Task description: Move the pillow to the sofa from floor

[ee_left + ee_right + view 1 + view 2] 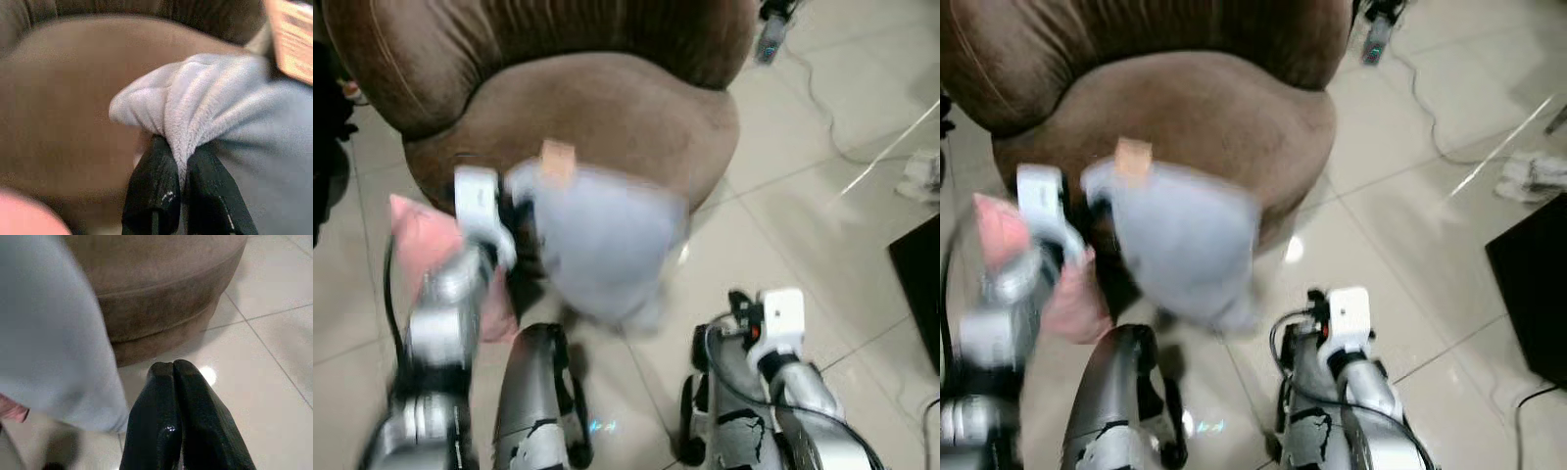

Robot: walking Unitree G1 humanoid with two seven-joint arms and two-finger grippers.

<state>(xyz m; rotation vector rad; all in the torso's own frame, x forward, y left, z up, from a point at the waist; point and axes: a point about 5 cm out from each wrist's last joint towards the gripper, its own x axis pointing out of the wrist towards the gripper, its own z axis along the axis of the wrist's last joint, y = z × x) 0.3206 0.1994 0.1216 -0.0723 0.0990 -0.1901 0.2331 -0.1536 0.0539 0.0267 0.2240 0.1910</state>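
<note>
A pale grey-blue pillow (602,245) with a tan tag (558,160) hangs in the air in front of the brown sofa (607,108), its top part over the seat's front edge and the rest hanging below it. My left gripper (182,156) is shut on a bunched corner of the pillow (234,112), at the pillow's left side. My right gripper (172,369) is shut with nothing in it, low over the tiled floor at the right, beside the pillow (49,333) and apart from it. The picture is blurred around the left arm.
A pink pillow (431,240) lies on the floor against the sofa's left front, behind my left arm. Cables (822,108) and a white crumpled thing (925,176) lie on the tiles to the right. A black object (920,284) stands at the right edge.
</note>
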